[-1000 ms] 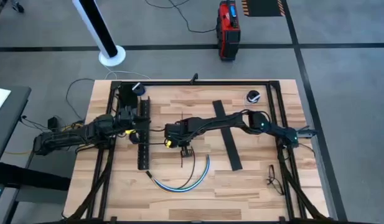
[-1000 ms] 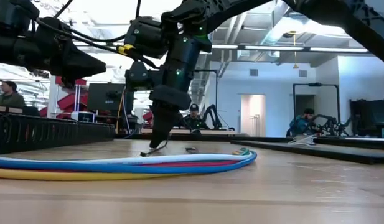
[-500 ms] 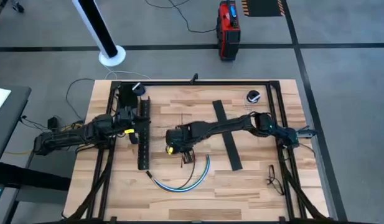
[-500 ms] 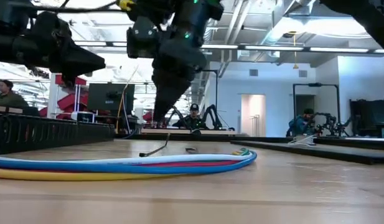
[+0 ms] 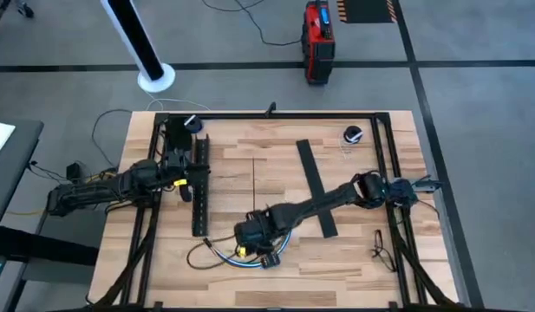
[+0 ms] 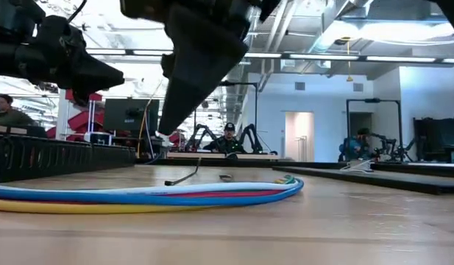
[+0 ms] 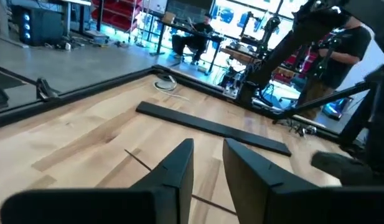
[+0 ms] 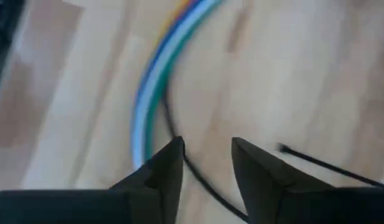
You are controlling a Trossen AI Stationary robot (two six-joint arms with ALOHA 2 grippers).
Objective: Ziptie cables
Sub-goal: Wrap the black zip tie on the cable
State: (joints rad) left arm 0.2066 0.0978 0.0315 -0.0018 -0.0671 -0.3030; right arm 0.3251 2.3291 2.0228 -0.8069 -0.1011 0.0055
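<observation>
Cables [image 5: 250,257] curved on the table's near middle, under the right gripper [image 5: 254,247], fingers a little apart, gripping nothing. Slotted channel [image 5: 198,186] and flat strip [image 5: 315,186] behind. Left gripper [image 5: 187,180] over the channel, fingers narrowly parted.

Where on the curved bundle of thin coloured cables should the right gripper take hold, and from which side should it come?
Probably mid-arc of the curved bundle of thin coloured cables, from above: it lies flat on the wooden table, so fingers should straddle it crosswise. The right gripper already hovers there, open.

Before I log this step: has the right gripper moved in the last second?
Yes. The right gripper has travelled from beside the slotted channel toward the table's near edge, now over the cables.
</observation>
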